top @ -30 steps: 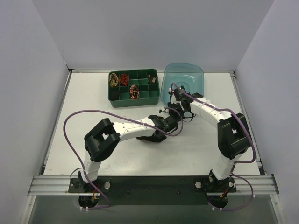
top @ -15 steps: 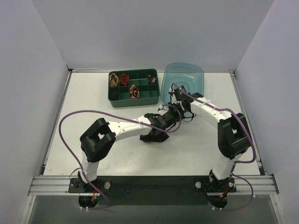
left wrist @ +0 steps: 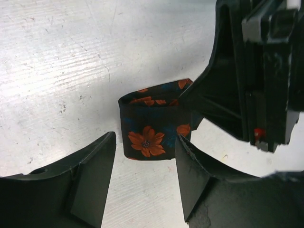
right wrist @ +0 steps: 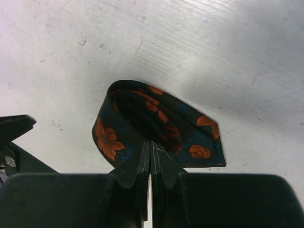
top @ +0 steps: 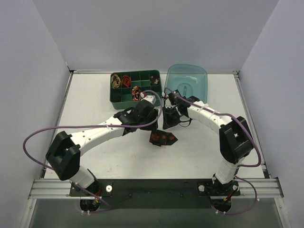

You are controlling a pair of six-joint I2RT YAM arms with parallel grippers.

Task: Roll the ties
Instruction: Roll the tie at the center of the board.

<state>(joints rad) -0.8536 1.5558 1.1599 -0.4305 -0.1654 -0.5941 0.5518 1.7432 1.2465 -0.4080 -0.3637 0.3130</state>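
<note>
Black fabric necktie printed with orange-red flowers (right wrist: 194,135) sits near the middle of the white tabletop (top: 90,102), just in front of the near right corner of the green plastic compartment tray (top: 116,105). Part of it is curled into a loop standing on edge, and a loose end (top: 162,138) lies flat on the tabletop toward the right.

The right gripper (right wrist: 151,147) has its two black fingers pressed together on the near wall of the loop, pinching the fabric. The left gripper (left wrist: 146,137) faces the loop with its jaws spread apart. The loop shows in the gap just beyond the fingertips, and whether they touch it cannot be told.

Four coiled ties (top: 126,80) — gold-black, red, black with red, and dark patterned — sit in separate compartments of the tray, which lies toward the far edge. A translucent blue plastic tub (top: 187,78) stands just right of the tray.
</note>
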